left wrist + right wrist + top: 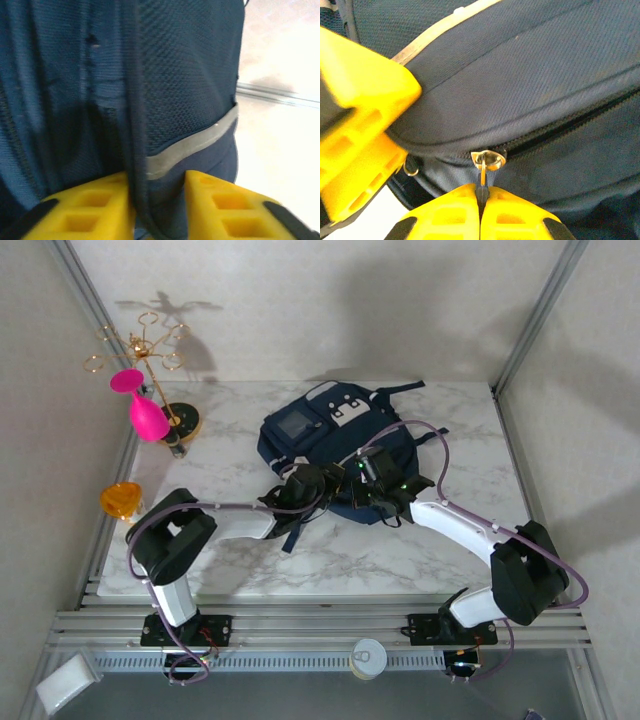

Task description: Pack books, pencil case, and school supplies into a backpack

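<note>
The navy backpack (320, 435) lies flat in the middle of the marble table. My left gripper (303, 486) is at its near-left edge; in the left wrist view the yellow fingers (95, 205) are shut on a fold of backpack fabric (165, 190) below the light stripe (195, 145). My right gripper (481, 194) is shut on the pull tab of the silver zipper slider (488, 160), on the backpack's near side (368, 472). The zipper to the slider's right stands open. The books, pencil case and school supplies are out of view.
A pink goblet (146, 412) and a gold wire stand (150, 350) occupy the table's far left. An orange cup (120, 500) sits at the left edge. A white tin (368, 658) rests on the front rail. Metal posts frame the corners.
</note>
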You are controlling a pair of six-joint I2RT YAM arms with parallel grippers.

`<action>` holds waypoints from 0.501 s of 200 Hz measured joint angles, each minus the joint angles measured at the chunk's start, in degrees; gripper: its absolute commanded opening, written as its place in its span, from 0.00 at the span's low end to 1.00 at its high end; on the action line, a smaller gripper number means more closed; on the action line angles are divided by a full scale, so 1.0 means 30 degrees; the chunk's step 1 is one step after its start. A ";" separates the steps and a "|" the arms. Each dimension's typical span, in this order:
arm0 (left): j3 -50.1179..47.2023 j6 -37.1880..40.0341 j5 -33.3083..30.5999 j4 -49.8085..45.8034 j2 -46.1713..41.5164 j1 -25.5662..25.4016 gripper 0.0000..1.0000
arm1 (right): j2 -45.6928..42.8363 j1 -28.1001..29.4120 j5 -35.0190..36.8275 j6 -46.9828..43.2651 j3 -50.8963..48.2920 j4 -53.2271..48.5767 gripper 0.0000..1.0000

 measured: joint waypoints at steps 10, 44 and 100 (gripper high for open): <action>0.0000 0.0000 -0.0262 -0.0124 0.0095 0.0007 0.00 | 0.0000 0.0007 0.0138 -0.0015 0.0000 -0.0015 0.00; -0.0452 0.0765 -0.0364 -0.0087 -0.0175 0.0095 0.00 | 0.0000 0.0109 0.0743 -0.0219 0.0036 -0.0423 0.00; -0.2142 0.4590 0.1202 -0.2266 -0.3198 0.1821 0.00 | -0.0204 -0.0386 0.1217 -0.0546 0.0517 -0.1457 0.00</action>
